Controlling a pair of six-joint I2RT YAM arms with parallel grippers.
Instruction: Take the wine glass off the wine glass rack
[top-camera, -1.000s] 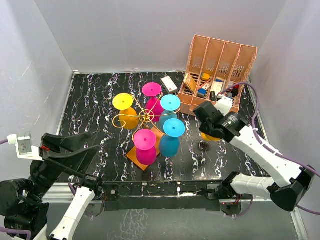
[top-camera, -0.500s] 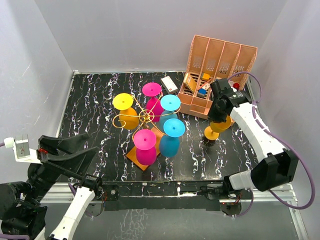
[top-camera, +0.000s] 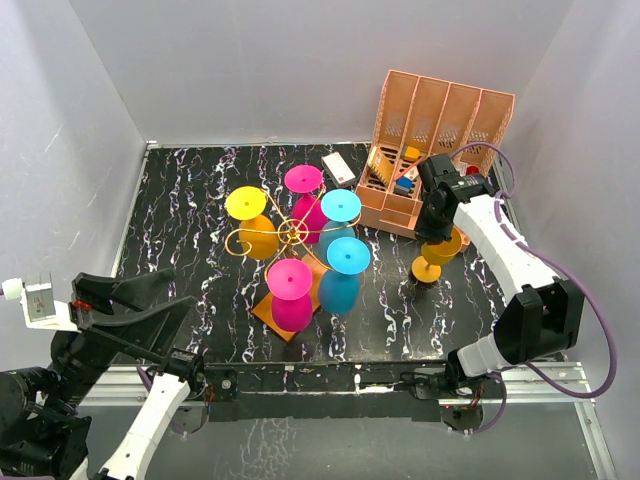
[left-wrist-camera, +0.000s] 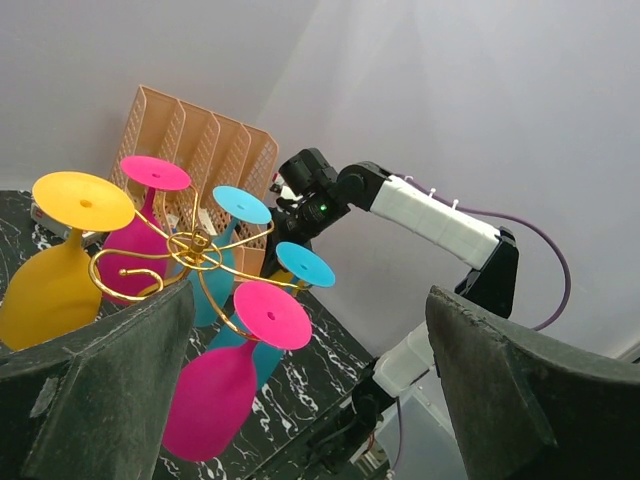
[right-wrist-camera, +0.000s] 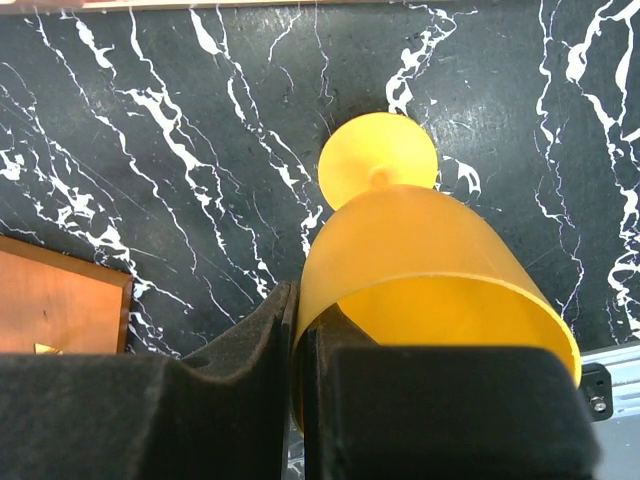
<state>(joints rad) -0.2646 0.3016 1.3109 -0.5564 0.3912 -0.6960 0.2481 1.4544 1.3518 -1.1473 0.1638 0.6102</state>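
The gold wire wine glass rack (top-camera: 292, 232) stands mid-table on its orange base (top-camera: 268, 310). Several glasses hang on it upside down: yellow (top-camera: 250, 218), magenta (top-camera: 291, 292) and cyan (top-camera: 344, 268) among them. It also shows in the left wrist view (left-wrist-camera: 190, 250). My right gripper (top-camera: 437, 226) is shut on the rim of an orange wine glass (top-camera: 441, 250), held upright to the right of the rack. In the right wrist view the glass (right-wrist-camera: 420, 250) has its foot pointing down at the table, with my fingers (right-wrist-camera: 240, 350) pinching its wall. My left gripper (top-camera: 135, 300) is open and empty, raised at the near left.
A tall salmon-pink slotted desk organiser (top-camera: 440, 130) holding small items stands at the back right, just behind my right gripper. A white card (top-camera: 338, 167) lies behind the rack. Grey walls close in the black marbled table (top-camera: 190, 200).
My right wrist has swung toward the back right, bringing the orange glass into view upright with its foot down. My left arm has stayed almost still at the near left.
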